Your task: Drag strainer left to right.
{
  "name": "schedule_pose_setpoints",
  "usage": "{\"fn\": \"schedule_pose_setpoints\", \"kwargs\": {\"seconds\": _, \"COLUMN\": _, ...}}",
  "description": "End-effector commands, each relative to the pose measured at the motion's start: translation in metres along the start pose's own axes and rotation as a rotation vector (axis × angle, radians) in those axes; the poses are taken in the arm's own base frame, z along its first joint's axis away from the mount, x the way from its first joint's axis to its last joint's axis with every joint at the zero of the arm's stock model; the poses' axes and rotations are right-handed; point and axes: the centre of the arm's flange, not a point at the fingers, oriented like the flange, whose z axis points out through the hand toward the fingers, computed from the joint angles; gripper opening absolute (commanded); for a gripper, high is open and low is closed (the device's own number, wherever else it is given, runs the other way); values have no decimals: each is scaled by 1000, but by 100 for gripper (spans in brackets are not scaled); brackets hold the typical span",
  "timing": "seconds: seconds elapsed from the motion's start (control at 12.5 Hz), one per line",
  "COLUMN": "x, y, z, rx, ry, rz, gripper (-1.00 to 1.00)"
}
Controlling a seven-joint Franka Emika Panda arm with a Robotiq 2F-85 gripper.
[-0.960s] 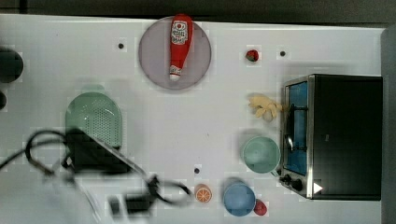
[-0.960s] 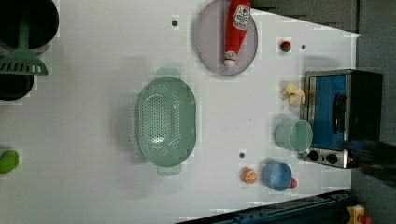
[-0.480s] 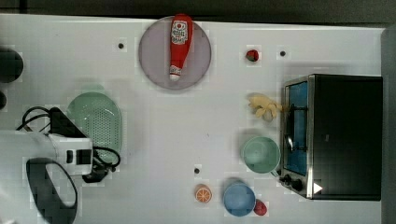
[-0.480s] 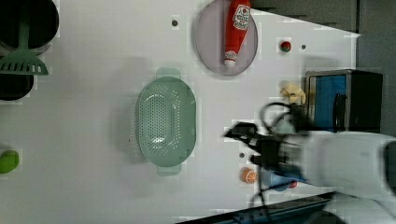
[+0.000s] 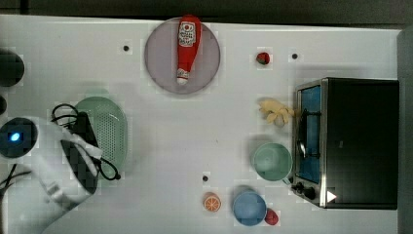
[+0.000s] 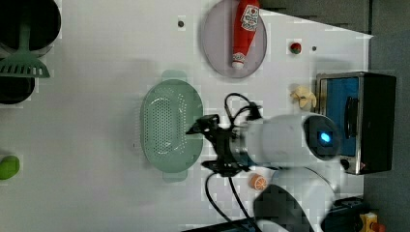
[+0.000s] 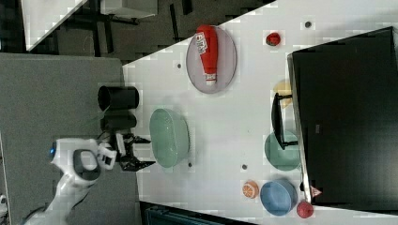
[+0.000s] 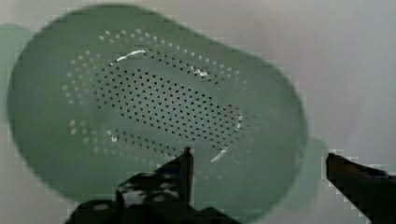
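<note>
The strainer (image 5: 109, 130) is a pale mint-green oval with many small holes, resting on the white table at the top view's left. It also appears in the left view (image 6: 169, 126), the right view (image 7: 170, 137) and the wrist view (image 8: 154, 102). My gripper (image 6: 200, 147) hovers open above the strainer's edge, near one handle tab. In the wrist view the gripper (image 8: 259, 163) has one finger (image 8: 184, 163) over the perforated inside and the other past the tab. Nothing is between the fingers. In the right view the gripper (image 7: 143, 151) is raised above the strainer. My arm (image 5: 53, 161) hides part of the strainer.
A grey plate (image 5: 160, 73) with a ketchup bottle (image 5: 187, 46) lies at the back. A toaster oven (image 5: 350, 141) stands at the top view's right, with a mint bowl (image 5: 272, 161), a blue bowl (image 5: 249, 208) and an orange slice (image 5: 212, 202) near it. Black cups (image 7: 117, 98) stand beside the strainer.
My arm has swung in from the table's front edge to a spot over the strainer's side. The strainer has not moved. The gripper has stayed open.
</note>
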Motion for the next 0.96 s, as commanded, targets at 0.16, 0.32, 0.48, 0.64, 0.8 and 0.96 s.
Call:
{"fn": "schedule_pose_setpoints", "kwargs": {"seconds": 0.16, "x": 13, "y": -21, "z": 46, "rx": 49, "ry": -43, "rz": 208, "gripper": 100}}
{"fn": "schedule_pose_setpoints", "kwargs": {"seconds": 0.32, "x": 17, "y": -27, "z": 75, "rx": 57, "ry": -66, "rz": 215, "gripper": 100}}
{"fn": "schedule_pose_setpoints", "kwargs": {"seconds": 0.48, "x": 28, "y": -30, "z": 99, "rx": 51, "ry": -63, "rz": 219, "gripper": 100}}
{"fn": "schedule_pose_setpoints", "kwargs": {"seconds": 0.64, "x": 40, "y": -33, "z": 116, "rx": 50, "ry": -58, "rz": 236, "gripper": 100}}
{"fn": "schedule_pose_setpoints", "kwargs": {"seconds": 0.8, "x": 54, "y": -34, "z": 124, "rx": 53, "ry": -52, "rz": 258, "gripper": 100}}
{"fn": "schedule_pose_setpoints", "kwargs": {"seconds": 0.96, "x": 62, "y": -31, "z": 125, "rx": 48, "ry": -44, "rz": 271, "gripper": 100}}
